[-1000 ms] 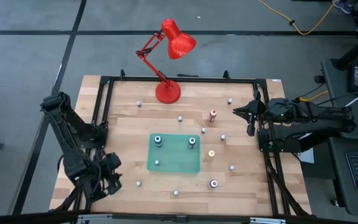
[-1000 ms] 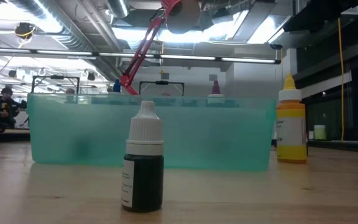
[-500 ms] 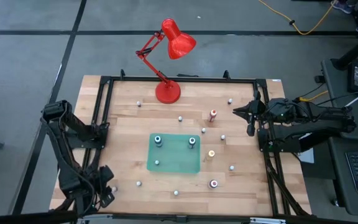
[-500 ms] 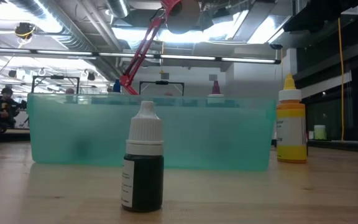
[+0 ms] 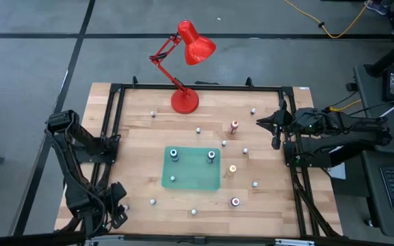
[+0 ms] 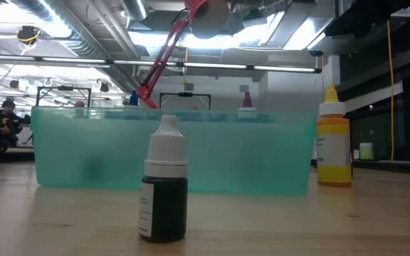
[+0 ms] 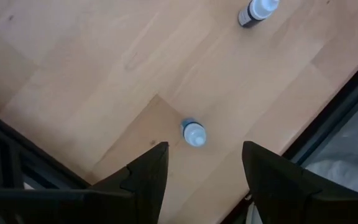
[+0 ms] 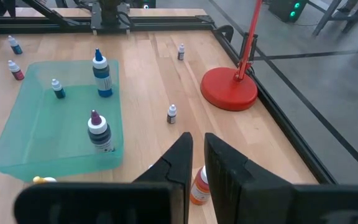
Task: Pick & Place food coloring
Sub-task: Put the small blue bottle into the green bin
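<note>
The wooden worktop [image 5: 135, 150] is the biggest thing here, and the green tray [image 5: 191, 179] lies in the middle of it; I will say where everything is from that tray. The red lamp [image 5: 185, 101] stands past the far side of the tray. The left arm sits well away from the tray, at the near left corner of the worktop; the left gripper [image 7: 204, 168] is about half open with nothing in it, and it hangs over a little blue bottle [image 7: 193, 133] on the bare wood. The right arm waits well apart from the tray, by the right edge of the worktop; the right gripper [image 8: 194, 158] is pressed nearly together and holds nothing.

Three bottles [image 8: 98, 132] stand inside the tray already; so some of the job looks done. Many more are left outside it: a yellow-orange bottle [image 5: 232, 169] just beside the tray on the right; a red bottle [image 5: 234, 126] past its far right corner; a dark bottle [image 6: 164, 188] in front of its near wall; small pale-capped ones all around. I think the job is only partly done, and most bottles are not yet in the tray.
</note>
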`<state>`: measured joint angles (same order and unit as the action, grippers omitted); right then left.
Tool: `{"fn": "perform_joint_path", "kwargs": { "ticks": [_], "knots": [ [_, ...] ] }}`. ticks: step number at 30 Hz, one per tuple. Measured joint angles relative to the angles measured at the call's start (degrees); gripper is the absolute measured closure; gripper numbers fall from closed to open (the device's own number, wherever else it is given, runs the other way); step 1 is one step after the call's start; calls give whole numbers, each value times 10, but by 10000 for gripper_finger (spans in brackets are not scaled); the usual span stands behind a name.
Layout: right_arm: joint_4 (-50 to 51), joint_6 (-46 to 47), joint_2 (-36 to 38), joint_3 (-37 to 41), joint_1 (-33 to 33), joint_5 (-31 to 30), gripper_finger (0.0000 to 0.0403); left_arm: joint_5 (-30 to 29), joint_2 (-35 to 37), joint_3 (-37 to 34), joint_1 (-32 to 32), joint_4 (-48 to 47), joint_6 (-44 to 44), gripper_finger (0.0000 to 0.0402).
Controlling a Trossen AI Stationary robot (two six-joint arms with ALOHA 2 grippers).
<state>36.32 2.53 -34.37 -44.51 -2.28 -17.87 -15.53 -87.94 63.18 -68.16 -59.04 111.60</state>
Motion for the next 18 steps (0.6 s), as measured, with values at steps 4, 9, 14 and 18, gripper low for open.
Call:
{"fn": "perform_joint_path", "kwargs": {
  "ticks": [4, 9, 14, 18],
  "knots": [
    [0, 0, 0, 0, 0, 0, 357, 1, 0, 0, 0, -7, -2, 203],
    [0, 0, 0, 0, 0, 0, 357, 16, 0, 0, 0, -8, -16, 203],
    [0, 0, 0, 0, 0, 0, 357, 49, 0, 0, 0, -5, -18, 203],
    [0, 0, 0, 0, 0, 0, 357, 40, 0, 0, -4, -4, -14, 203]
  ]
}}
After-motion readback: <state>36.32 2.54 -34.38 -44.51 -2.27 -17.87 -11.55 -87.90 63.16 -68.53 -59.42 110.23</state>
